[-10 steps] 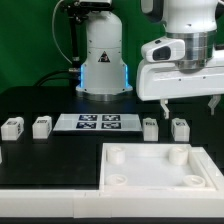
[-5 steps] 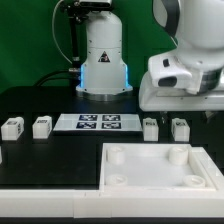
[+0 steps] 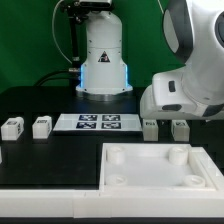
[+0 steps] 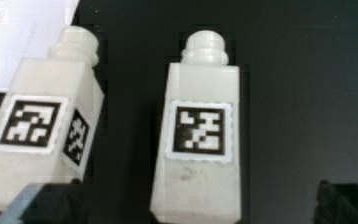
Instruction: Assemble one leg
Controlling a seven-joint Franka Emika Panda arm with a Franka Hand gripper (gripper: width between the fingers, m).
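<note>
Wrist view is showing my gripper [image 4: 190, 205] spread wide. Only the dark tips of my fingers [image 4: 345, 200] are poking into the picture, blurred and cut off at its edge. The leg [image 4: 197, 130] is lying between them, tag up, with black table showing between it and the clearer tip. The other tip is overlapping the end of a second leg [image 4: 51, 120] lying just beside the first; I cannot tell whether it is touching.

In the exterior view my own white wrist is hiding the fingers. This pair [image 3: 150, 127] [image 3: 180, 128] is sitting at three o'clock from the marker board [image 3: 98, 122], but I cannot tell which is which. Two further legs [image 3: 12, 127] [image 3: 41, 126] are sitting at nine o'clock from it, the white panel [image 3: 150, 172] at five o'clock, and the arm base [image 3: 103, 55] at twelve. The black table [image 3: 50, 160] is carrying everything, and a green backdrop [image 3: 30, 45] is hanging behind.
</note>
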